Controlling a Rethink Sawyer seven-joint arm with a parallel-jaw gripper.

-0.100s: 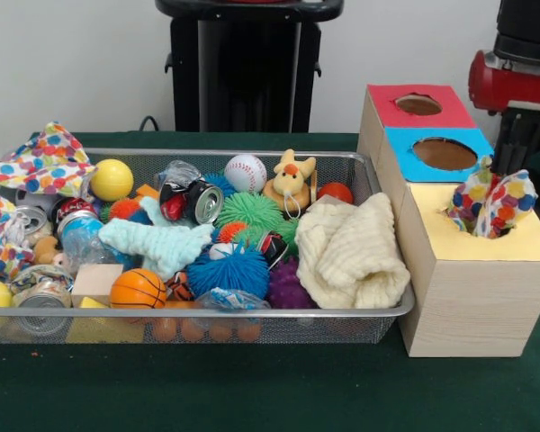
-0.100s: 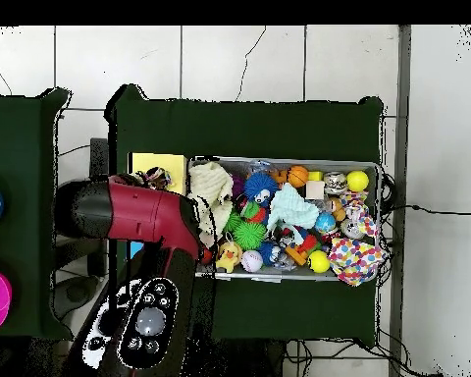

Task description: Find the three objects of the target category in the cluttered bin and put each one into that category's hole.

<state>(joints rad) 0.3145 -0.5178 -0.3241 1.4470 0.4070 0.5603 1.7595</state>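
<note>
One green-clothed table [image 1: 252, 396], mesh bin [image 1: 360, 166], white wall [image 1: 72, 63], tiled floor [image 2: 239, 59]

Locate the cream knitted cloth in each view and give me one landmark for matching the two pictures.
Front view: the cream knitted cloth lies at the right end of the wire bin, nearest the wooden box with holes.
Overhead view: the cloth lies at the bin's left end, beside the red arm.
Shared landmark: the blue spiky ball, right next to the cloth in both.
</note>
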